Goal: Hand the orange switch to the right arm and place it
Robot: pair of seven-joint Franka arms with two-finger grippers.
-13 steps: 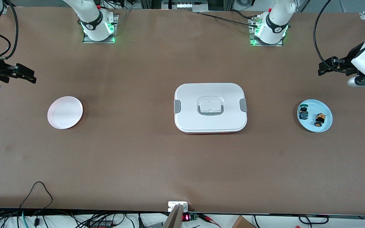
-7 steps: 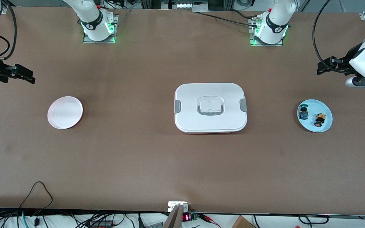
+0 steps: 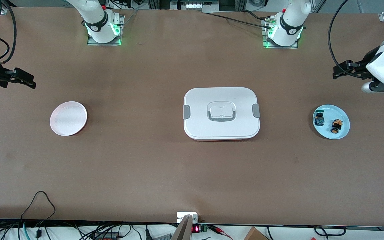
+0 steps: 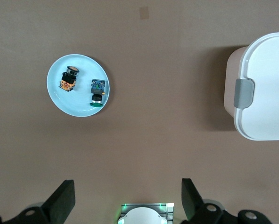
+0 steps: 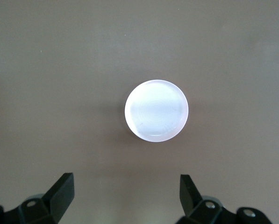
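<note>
- Front view: the left tool [image 3: 338, 70] hangs over bare tabletop [image 3: 145, 160] at the left arm's end, spread wide and holding nothing; the right tool [image 3: 28, 80] hangs over the right arm's end, likewise spread and empty; the orange switch [image 3: 336, 125] lies on its side on a pale blue round plate [image 3: 342, 134], its long axis running roughly toward the front camera, orange part at the farther end; a blue-green switch [image 3: 319, 118] lies beside it on the same plate, toward the middle of the tabletop; a white rounded-rectangular lidded box [image 3: 221, 113] with grey side clips sits at the middle; a smooth pinkish-white round dish [image 3: 68, 118] sits toward the right arm's end.
- Left wrist view: two black fingers [image 4: 62, 203] stand far apart with nothing between them; plate, both switches and a corner of the box lie below on matte brown surface.
- Right wrist view: black fingers [image 5: 60, 191] stand equally wide, empty; the glossy dish lies below, apart from them.
</note>
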